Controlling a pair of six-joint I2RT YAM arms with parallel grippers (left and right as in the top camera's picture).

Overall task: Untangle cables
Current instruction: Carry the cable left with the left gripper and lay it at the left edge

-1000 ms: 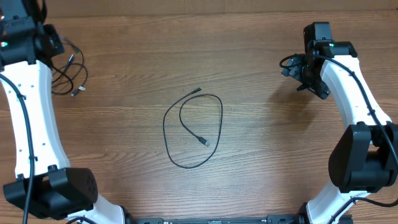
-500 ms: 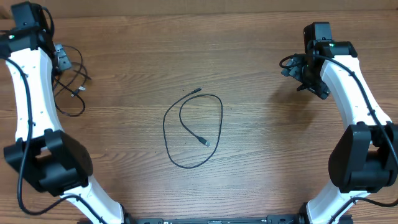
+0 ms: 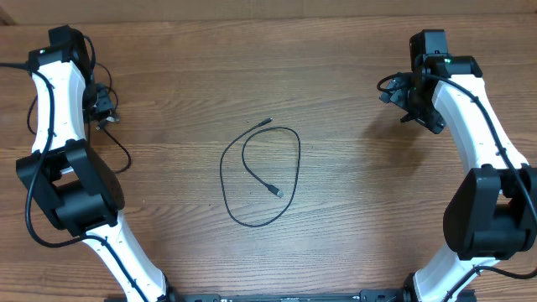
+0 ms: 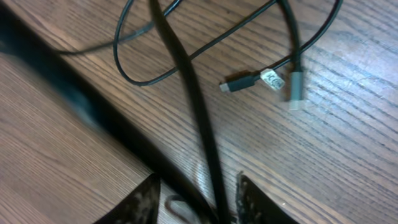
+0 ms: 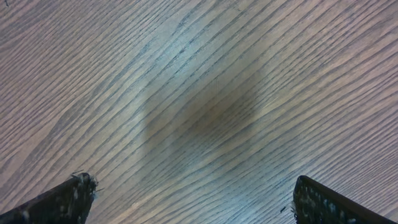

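Observation:
A black cable (image 3: 299,155) lies in a loose loop at the table's middle, both plug ends free. At the far left, more black cables (image 3: 126,153) lie under and beside my left gripper (image 3: 102,105). In the left wrist view, two black strands run between the parted fingers (image 4: 146,196) of the left gripper (image 4: 196,190), with a gap on each side. A black plug (image 4: 241,83) and a silvery plug (image 4: 296,92) lie just beyond them. My right gripper (image 3: 411,101) hovers at the far right, open (image 5: 193,190) over bare wood.
The wooden table (image 3: 361,193) fills the view. Thicker black wires run along both white arms. A dark blurred wire (image 4: 81,99) crosses the left wrist view diagonally.
My left arm has swung over the cable pile at the far left, and its jaws have parted from shut. The pile has shifted. The right arm and the centre cable have not moved.

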